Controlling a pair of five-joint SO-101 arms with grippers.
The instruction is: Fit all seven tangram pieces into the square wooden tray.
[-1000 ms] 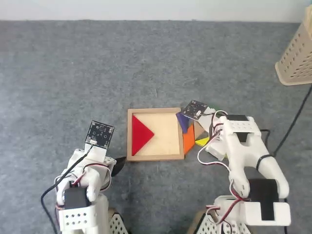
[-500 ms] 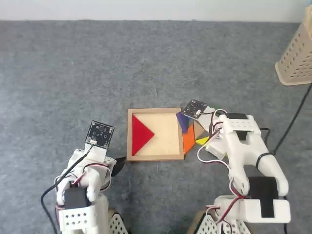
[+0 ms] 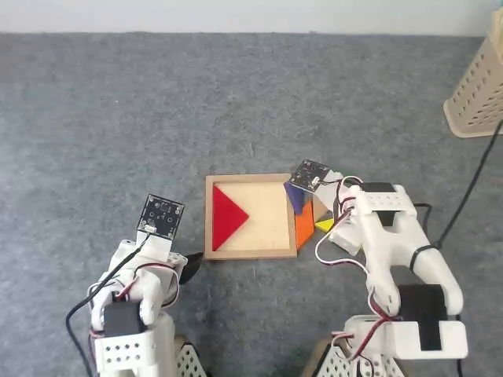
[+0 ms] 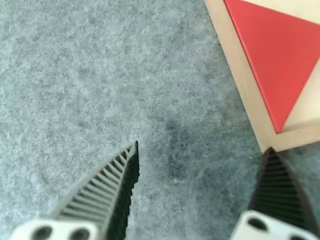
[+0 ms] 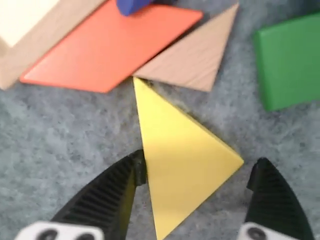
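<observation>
Right gripper [image 5: 200,162] agape over yellow triangle [image 5: 175,150], left gripper [image 4: 202,150] beside tray [image 4: 247,85]

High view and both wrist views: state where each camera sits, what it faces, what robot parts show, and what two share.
High view: fixed above the table, looking down on the wooden tray and both arms.
Left wrist view: on the left wrist, facing the tray's corner; left gripper open.
Right wrist view: on the right wrist, facing the yellow triangle; right gripper open astride it.
Shared: high and left wrist views both show the red triangle.
</observation>
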